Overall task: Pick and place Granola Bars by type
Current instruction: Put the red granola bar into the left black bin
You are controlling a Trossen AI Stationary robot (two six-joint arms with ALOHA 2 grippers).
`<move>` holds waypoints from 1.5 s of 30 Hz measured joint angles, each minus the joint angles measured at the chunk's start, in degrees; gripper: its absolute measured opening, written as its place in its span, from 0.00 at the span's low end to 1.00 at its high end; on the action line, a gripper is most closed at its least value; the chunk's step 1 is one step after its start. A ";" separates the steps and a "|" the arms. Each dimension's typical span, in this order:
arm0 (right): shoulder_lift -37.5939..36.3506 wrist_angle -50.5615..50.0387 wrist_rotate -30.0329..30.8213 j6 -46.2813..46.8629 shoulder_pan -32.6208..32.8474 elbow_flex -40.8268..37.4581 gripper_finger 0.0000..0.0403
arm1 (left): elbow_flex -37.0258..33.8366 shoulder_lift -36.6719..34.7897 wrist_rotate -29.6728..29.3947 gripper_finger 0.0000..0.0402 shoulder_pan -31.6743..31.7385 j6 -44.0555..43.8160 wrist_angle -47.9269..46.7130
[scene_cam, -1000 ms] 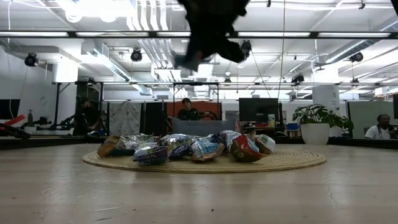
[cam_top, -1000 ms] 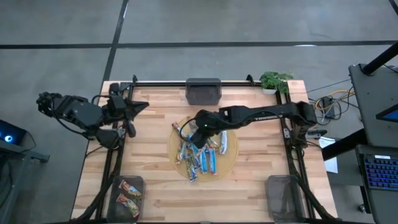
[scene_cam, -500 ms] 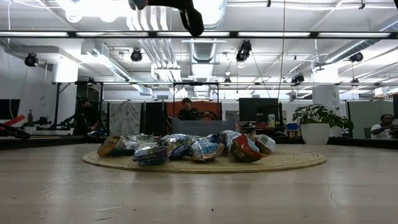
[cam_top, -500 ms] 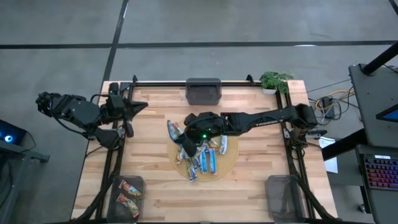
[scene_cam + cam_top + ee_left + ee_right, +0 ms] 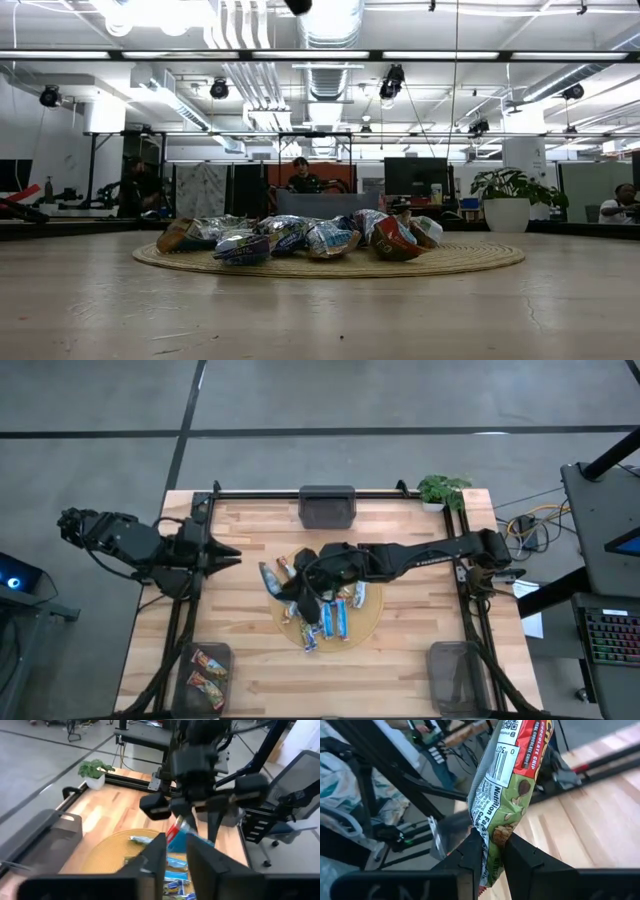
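Bar (image 5: pixel 506 790) ends cut off, R gripper (image 5: pixel 492 851)

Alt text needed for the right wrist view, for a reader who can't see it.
The right end effector pinches the lower end of a granola bar whose red and green wrapper shows a barcode and nutrition panel. Behind it lie the wooden table and dark frame rails.

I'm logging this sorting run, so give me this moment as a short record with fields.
held item: granola bar, red and green wrapper, pinched in the right gripper
right gripper position: over the left edge of the round mat
left gripper: left of the mat, empty
pile: bars on the mat
near-left bin: holds red-orange bars
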 joint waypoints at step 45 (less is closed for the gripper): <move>0.02 2.20 -5.28 -9.76 1.20 11.54 0.11 | 0.00 6.98 9.73 0.55 1.03 10.91 27.19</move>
